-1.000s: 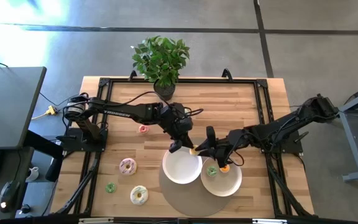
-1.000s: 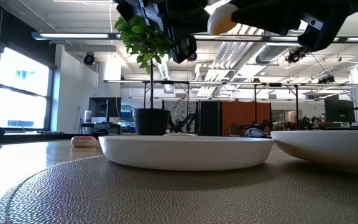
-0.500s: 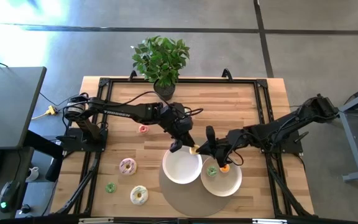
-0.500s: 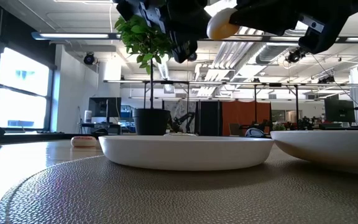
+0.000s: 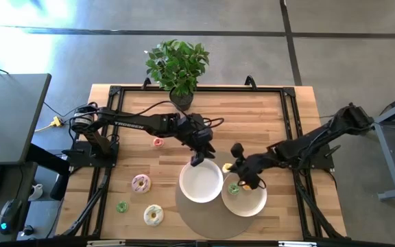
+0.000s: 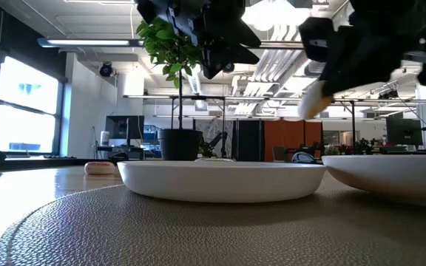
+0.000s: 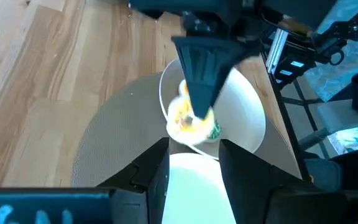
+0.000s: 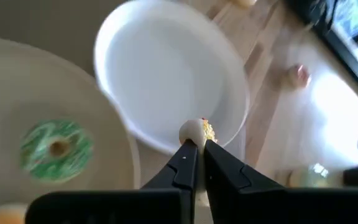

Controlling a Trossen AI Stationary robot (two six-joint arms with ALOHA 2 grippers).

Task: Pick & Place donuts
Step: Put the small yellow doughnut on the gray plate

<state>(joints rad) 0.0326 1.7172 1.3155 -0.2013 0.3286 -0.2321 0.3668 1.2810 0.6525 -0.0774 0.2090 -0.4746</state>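
Wooden tabletop with a round grey mat (image 5: 196, 218) and two white plates side by side on it. Half a second ago the right gripper (image 5: 229, 167) hung above the gap behind the two plates, close to the left gripper (image 5: 197, 160); now it has swung toward the right plate (image 5: 252, 203), carrying a small yellow donut (image 5: 227, 167) clenched between its fingertips. That suggests a hand-over is done and the placing step has begun. The donut sits right at the claw's tips, above the far edges of both plates. A green donut (image 5: 234, 189) already lies on the right plate, just below the claw. The left gripper hovers behind the left plate (image 5: 199, 185), fingers spread and empty. More donuts lie well apart to its left.
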